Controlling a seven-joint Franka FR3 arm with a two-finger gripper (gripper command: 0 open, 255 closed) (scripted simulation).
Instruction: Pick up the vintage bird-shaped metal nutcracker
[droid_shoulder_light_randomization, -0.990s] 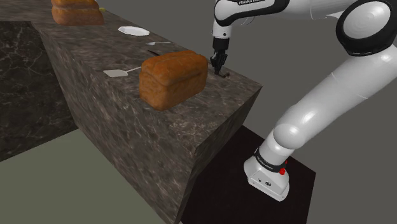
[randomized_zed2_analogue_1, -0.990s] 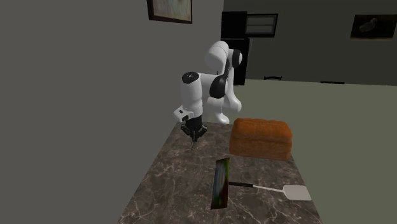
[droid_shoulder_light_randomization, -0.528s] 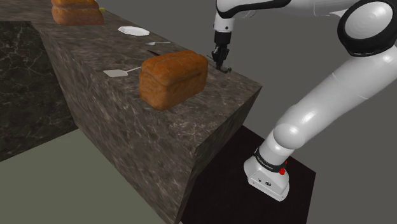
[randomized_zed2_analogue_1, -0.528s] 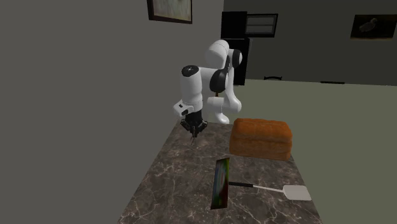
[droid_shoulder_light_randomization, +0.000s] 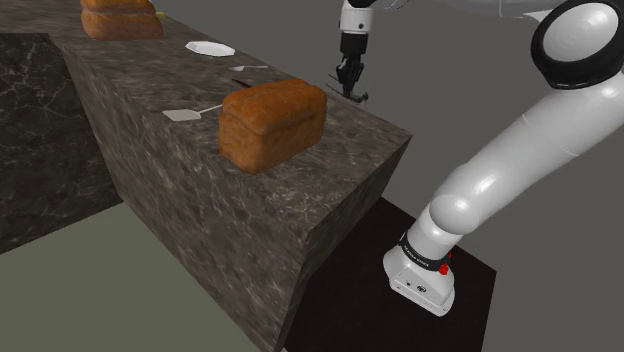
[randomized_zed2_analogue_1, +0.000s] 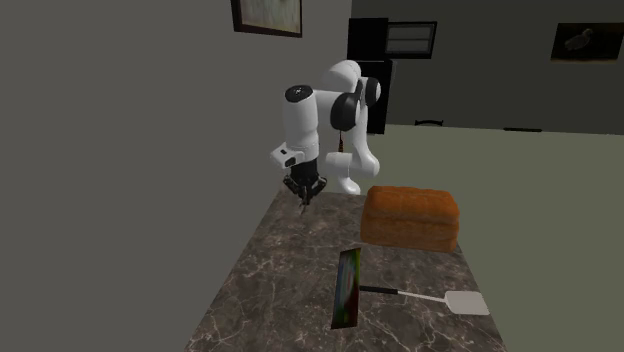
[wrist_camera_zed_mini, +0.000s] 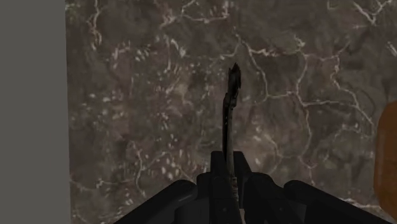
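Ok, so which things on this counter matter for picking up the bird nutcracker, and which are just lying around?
Part of the job:
- thin dark nutcracker
- gripper, shut on it

Just lying about:
- near bread loaf
- far bread loaf
- white spatula
- white plate
- thin upright board

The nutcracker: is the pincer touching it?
Touching. The wrist view shows the pincer clasping the thin dark nutcracker between its black fingers, with no gap.
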